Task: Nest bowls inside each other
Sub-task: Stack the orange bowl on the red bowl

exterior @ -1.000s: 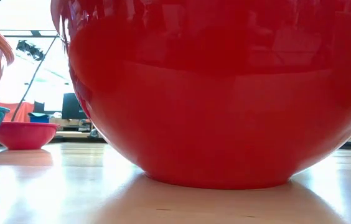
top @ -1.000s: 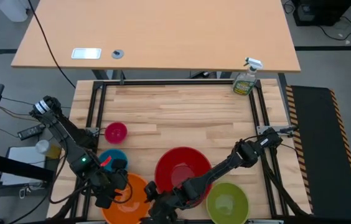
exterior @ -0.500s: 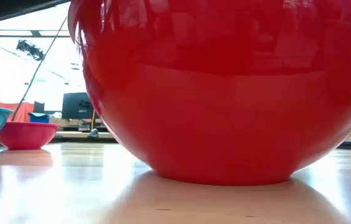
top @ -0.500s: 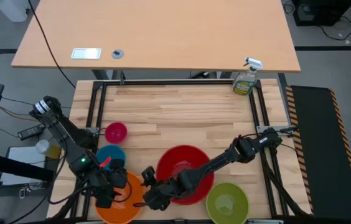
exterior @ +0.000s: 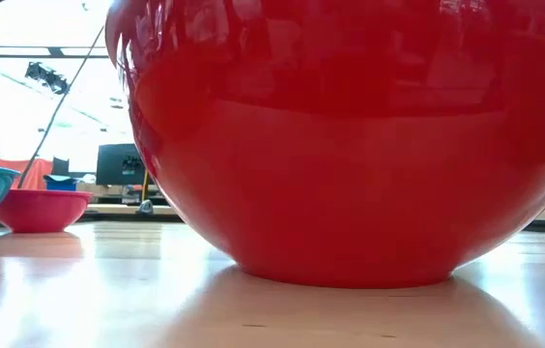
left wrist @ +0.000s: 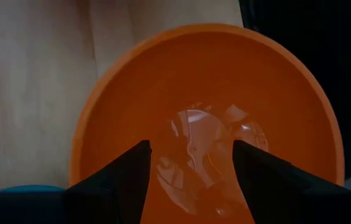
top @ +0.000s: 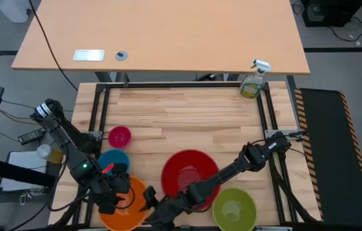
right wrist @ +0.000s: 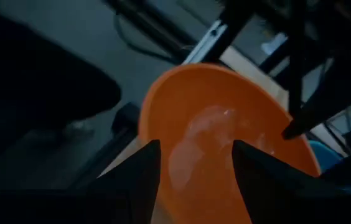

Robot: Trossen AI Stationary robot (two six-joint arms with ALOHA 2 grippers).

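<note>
The orange bowl (top: 133, 213) stands at the table's near left. My left gripper (top: 122, 197) hangs open over its inside (left wrist: 206, 81). My right gripper (top: 150, 204) is open at the bowl's right rim, with the bowl (right wrist: 213, 112) ahead between its fingers. The right arm reaches across the big red bowl (top: 187, 170), which fills the low view (exterior: 350, 145) and rests on its base. The lime green bowl (top: 234, 210) sits at the near right. The blue bowl (top: 113, 159) and the pink bowl (top: 119, 136) sit at the left. My left gripper's fingers (left wrist: 141, 171) stand over the orange bowl's inside, pointing steeply down; from above, the gripper hides its far left rim, and I cannot tell whether they touch it. My right gripper comes slanting from the right, one finger (right wrist: 154, 155) by the rim (right wrist: 145, 127); whether it touches I cannot tell.
A green spray bottle (top: 253, 83) stands at the far right corner. The black frame rails (top: 97, 115) run along the table's edges. Bare wood lies across the far half of the table.
My right gripper went toward the table's left edge against the orange bowl, then drew back toward the near edge. The orange bowl slid a little to the left. In the low view the red bowl has shifted slightly to the right.
</note>
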